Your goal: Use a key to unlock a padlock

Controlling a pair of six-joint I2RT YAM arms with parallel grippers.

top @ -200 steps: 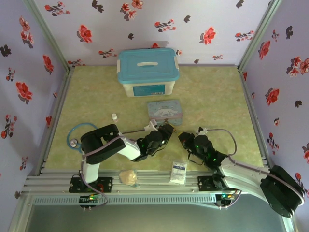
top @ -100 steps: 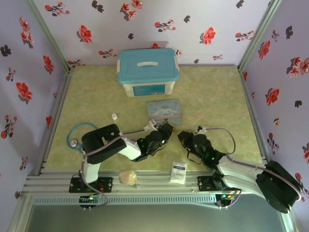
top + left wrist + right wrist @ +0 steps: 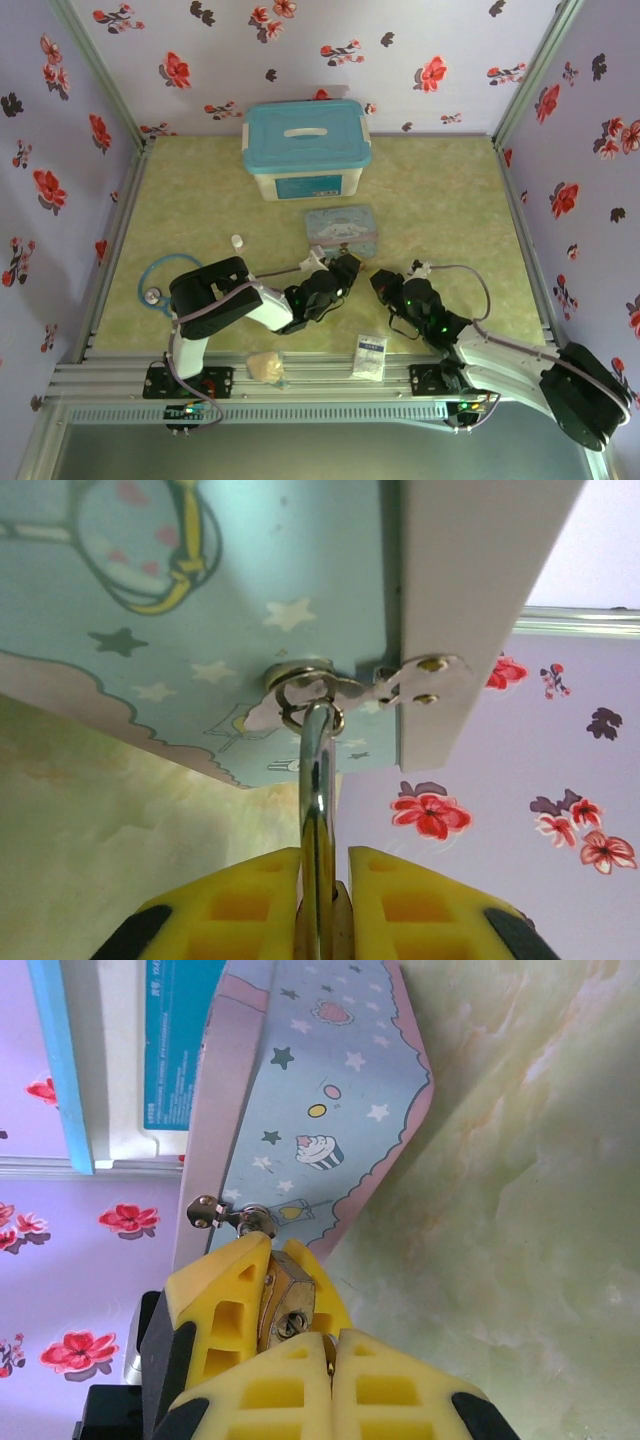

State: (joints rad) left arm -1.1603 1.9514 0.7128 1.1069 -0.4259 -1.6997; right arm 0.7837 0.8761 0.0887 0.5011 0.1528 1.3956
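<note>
The left tool (image 3: 322, 880) pinches the padlock (image 3: 283, 1305), hung from the cartoon tin (image 3: 320, 1110) at lower centre. The right tool (image 3: 330, 1350), pressed together probably on the key, sits just below its keyhole end

No wording is legible. The blue rectangular label (image 3: 308, 186) on the white plastic storage box with a teal lid (image 3: 306, 128) carries lines of small white print, too fine to read. The small white sachet (image 3: 369, 356) bears blurred blue printing.

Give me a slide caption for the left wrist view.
Left gripper clamps the padlock, its shackle threaded through the hasp of the cartoon tin.
</note>
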